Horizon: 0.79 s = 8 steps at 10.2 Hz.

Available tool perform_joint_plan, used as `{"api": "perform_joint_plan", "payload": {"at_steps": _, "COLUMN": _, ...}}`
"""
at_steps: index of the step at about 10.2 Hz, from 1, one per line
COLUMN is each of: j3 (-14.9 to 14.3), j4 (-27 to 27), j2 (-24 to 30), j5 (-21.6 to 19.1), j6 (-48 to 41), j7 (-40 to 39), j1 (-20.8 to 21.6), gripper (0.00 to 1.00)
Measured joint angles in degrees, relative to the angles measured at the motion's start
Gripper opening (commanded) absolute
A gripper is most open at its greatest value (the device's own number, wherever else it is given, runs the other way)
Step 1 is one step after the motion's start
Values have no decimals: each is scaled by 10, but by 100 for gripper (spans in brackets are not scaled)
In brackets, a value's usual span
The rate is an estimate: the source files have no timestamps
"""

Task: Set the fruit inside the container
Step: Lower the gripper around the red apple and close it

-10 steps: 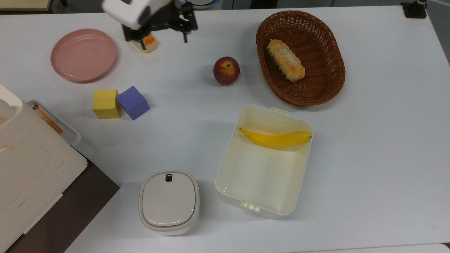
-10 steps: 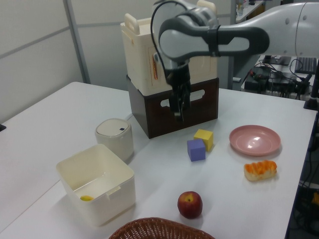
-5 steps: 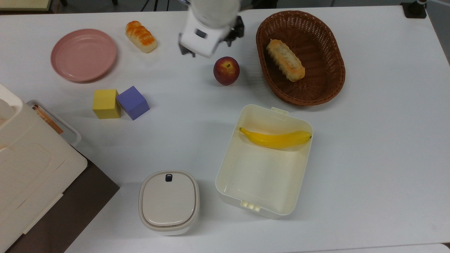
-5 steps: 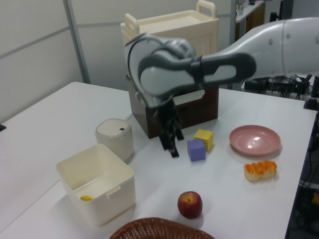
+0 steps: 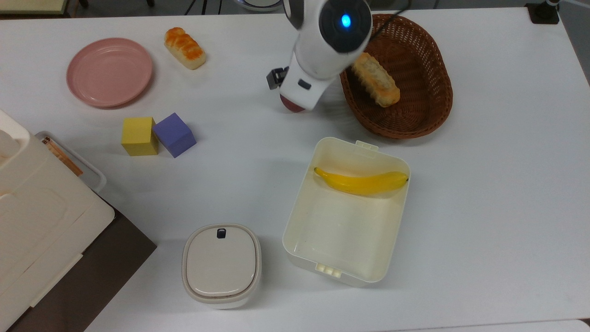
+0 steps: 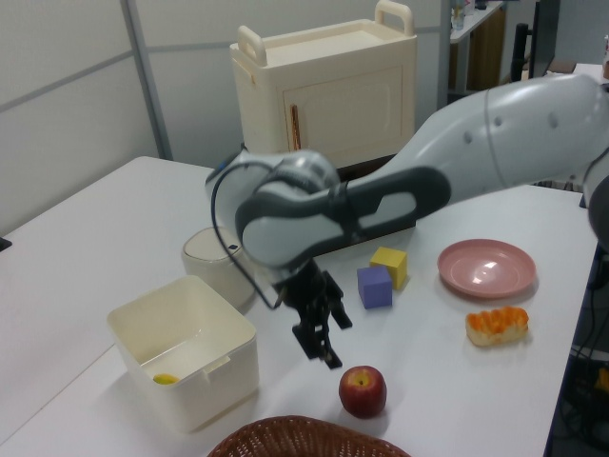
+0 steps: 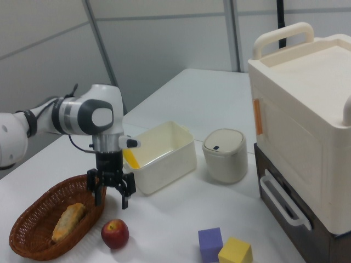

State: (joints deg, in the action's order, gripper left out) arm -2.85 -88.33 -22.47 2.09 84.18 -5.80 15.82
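The dark-red fruit sits on the white table beside the wicker basket. In the top view the arm's wrist covers it, leaving a red sliver of the fruit showing. My gripper hangs just above the fruit, open, with its fingers spread and nothing between them. In the left view the gripper is above and left of the fruit, apart from it. The cream-white container lies nearer the top view's bottom with a yellow banana inside; it is also seen as the container and the container.
A brown wicker basket holding a bread loaf stands right of the fruit in the top view. Another loaf, a pink plate, a yellow cube, a purple cube, a grey-lidded white box and a cream cabinet lie to the left.
The arm has swung from over the loaf at the top view's left across to the fruit and come down over it. Fruit, banana and container have stayed put.
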Motion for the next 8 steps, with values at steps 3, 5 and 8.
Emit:
{"api": "perform_joint_plan", "payload": {"at_steps": 3, "j3": 0, "j4": -3, "j2": -54, "j5": 1, "j6": 0, "j7": 7, "j1": 5, "gripper": 100}}
{"api": "perform_joint_plan", "payload": {"at_steps": 5, "j3": 0, "j4": -10, "j2": -67, "j5": 3, "j6": 0, "j7": 7, "j1": 11, "gripper": 95}}
{"api": "perform_joint_plan", "payload": {"at_steps": 8, "j3": 0, "j4": -28, "j2": -69, "j5": 14, "j6": 0, "j7": 7, "j1": 23, "gripper": 14}}
